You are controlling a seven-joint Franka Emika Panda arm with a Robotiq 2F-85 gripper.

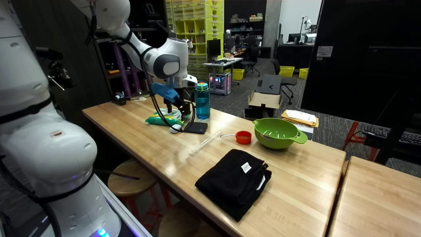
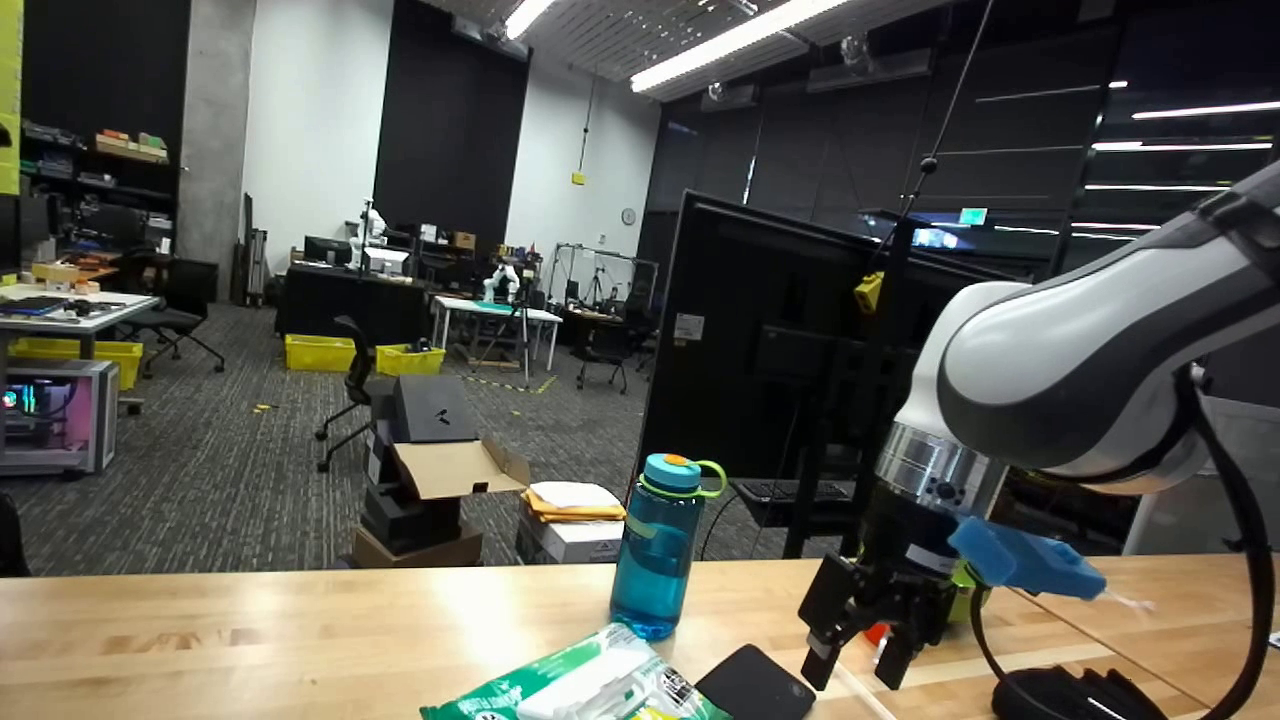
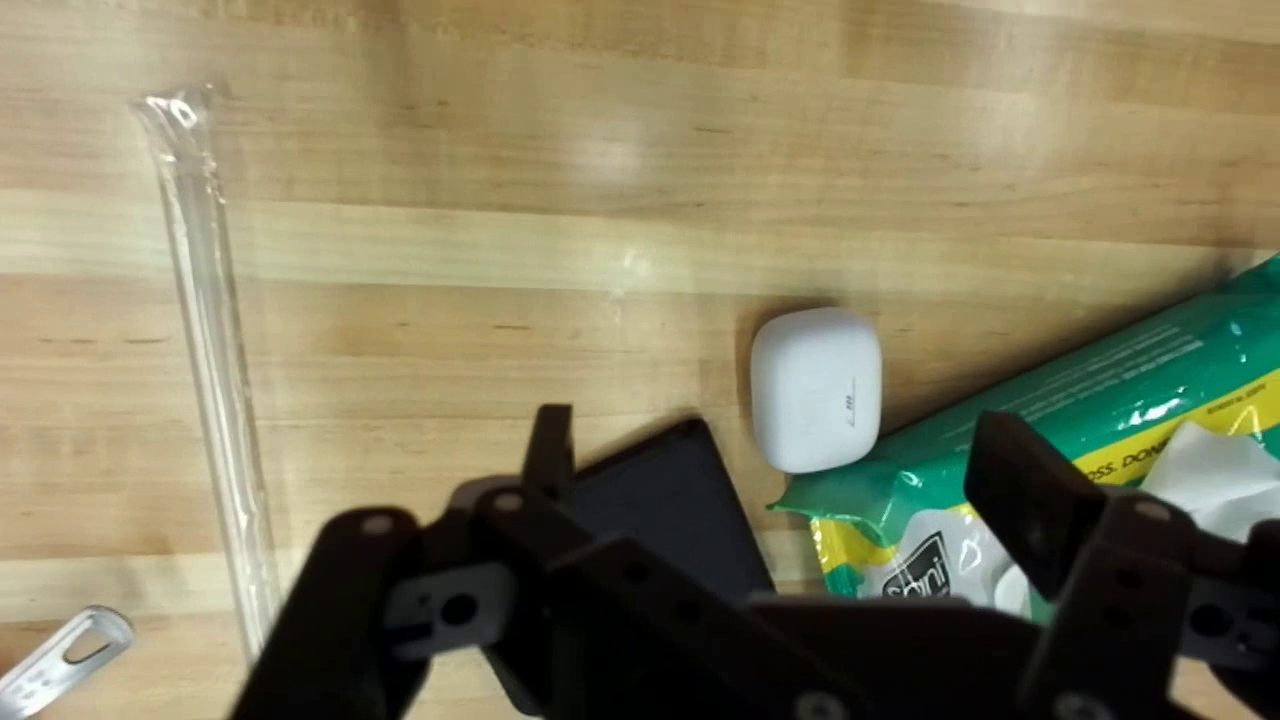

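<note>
White case (image 3: 817,390), green and yellow pack (image 3: 1120,400), black hand (image 2: 856,667)

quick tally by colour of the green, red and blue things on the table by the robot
Green: 2 (wipes pack, colander)
Red: 1 (measuring cup)
Blue: 1 (water bottle)
Total: 4

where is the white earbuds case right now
In the wrist view, the white earbuds case lies right of centre, beside the left end of the green wipes pack.

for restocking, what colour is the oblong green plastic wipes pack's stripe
Yellow stripe, clearest in the wrist view.
</note>
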